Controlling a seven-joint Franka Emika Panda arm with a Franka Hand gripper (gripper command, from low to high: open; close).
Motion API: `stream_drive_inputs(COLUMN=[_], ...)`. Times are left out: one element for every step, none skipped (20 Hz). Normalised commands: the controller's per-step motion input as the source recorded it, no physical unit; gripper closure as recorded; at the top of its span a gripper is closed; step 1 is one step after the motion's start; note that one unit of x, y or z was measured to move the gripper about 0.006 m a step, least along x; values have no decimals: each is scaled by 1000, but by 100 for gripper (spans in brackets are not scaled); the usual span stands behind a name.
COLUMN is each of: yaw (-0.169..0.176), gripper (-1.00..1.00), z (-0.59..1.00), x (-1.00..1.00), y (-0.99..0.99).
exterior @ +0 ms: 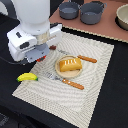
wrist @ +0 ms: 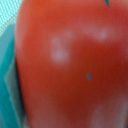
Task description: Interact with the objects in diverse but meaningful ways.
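Inventory as I logged it from the remote station. Tomato: filled nearly the whole wrist view, red, blurred, a bit of green stem at one edge; mostly hidden under the arm in the exterior view. Gripper: fingers partly closed, though I could not tell whether they held the tomato. Loaf: on a round plate mid-mat. Banana: at the mat's left edge. Two pots: far side, on a brown board.
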Motion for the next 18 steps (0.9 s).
stream_drive_inputs(yaw=[7,7,1,3,5,6,7,9,9,9,11,24,32,30,29,27,31,42], gripper=[100,-100,-100,-100,-100,-100,-100,-100,-100,-100,-100,-100,-100,-100,-100,-100,-100,-100], z=[-260,-257,-249,-223,-189,-146,-129,-120,-109,-54,0,0,14,80,160,303,437,500], x=[-9,-17,-54,-60,-46,-26,0,0,0,0,0,0,0,0,-6,-37,-74,-83], y=[249,243,237,231,240,234,257,251,246,254,251,277,300,271,269,300,320,346])
